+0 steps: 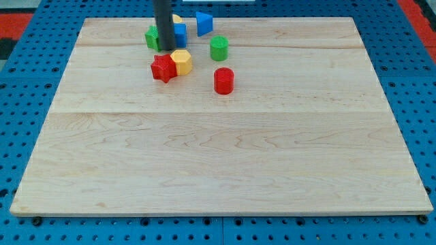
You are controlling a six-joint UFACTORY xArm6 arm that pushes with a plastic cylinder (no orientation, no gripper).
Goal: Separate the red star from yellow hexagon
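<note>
The red cylinder (223,80) stands nearest the camera, to the view's right of the red star (163,68) and a little lower. The red star lies near the board's (218,163) top edge, left of centre, touching the yellow hexagon (182,62) on its right. The star has no clear long axis; one point faces the view's bottom. My tip (165,49) rests just above the star, at the seam with the hexagon, probably placed to wedge between them. There are no jaws here, only a rod. Behind the rod sit a green block (152,37), a blue block (180,34) and a partly hidden yellow block (176,19). Farther right of the star are a green cylinder (219,48) and a blue triangle (204,23).
</note>
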